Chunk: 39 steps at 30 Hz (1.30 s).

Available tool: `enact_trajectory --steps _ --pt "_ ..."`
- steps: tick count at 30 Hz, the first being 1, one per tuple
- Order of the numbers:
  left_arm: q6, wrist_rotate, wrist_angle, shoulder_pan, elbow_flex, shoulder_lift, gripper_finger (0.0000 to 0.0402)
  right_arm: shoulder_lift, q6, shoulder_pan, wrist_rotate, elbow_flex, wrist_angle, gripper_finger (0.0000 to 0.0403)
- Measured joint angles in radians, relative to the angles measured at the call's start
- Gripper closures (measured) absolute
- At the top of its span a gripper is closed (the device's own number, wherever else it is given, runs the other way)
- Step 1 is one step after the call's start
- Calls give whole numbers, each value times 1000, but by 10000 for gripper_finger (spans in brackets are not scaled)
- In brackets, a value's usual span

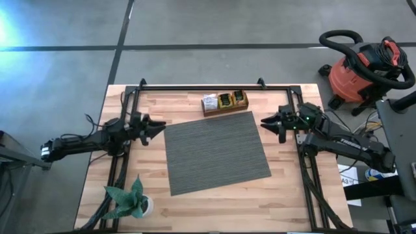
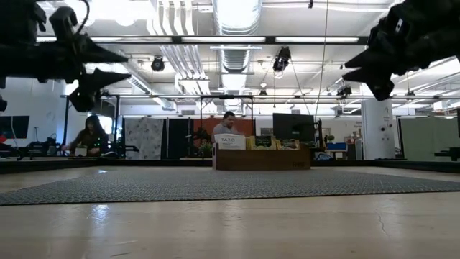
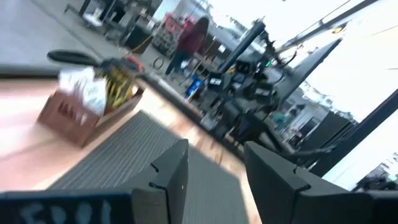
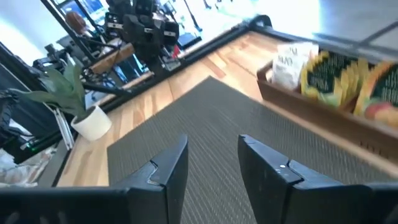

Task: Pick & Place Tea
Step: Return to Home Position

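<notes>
The tea packets stand upright in a brown wooden box [image 1: 225, 103] at the far edge of the grey mat [image 1: 216, 153]: white ones [image 4: 291, 64] at one end, green-and-yellow ones [image 4: 336, 73] beside them, an orange-red one [image 4: 382, 99] at the other. In the low view the box [image 2: 261, 157] sits beyond the mat. My left gripper [image 1: 158, 128] hovers open off the mat's left edge, above the table. My right gripper [image 1: 265, 121] hovers open off the mat's far right corner, right of the box. Both hold nothing.
A potted green plant [image 1: 130, 201] stands at the near left corner of the table. A black frame rail [image 1: 201, 86] runs along the far edge behind the box. A red shop vacuum [image 1: 361, 68] sits on the floor beyond the far right corner. People show in the room behind.
</notes>
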Motion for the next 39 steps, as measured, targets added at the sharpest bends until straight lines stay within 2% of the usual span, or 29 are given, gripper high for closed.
enact_trajectory --steps 5,13,23,28,32,39 --pt "-22 -8 -48 0 -24 -8 251 2 61 0 5 -45 -1 266" --pt "-80 -37 -160 0 -25 -6 251 3 60 0 7 -112 -8 266" --pt "-91 -33 -163 0 -25 -6 251 -3 56 7 8 -171 -10 266" --pt "-90 -33 -164 -1 -25 -6 251 -78 56 58 9 -218 -8 266" --pt "-89 -33 -165 -15 -26 -23 251 -136 56 125 11 -230 67 266" --pt "-89 -35 -166 -59 -26 -134 251 -213 57 227 10 -258 132 266"
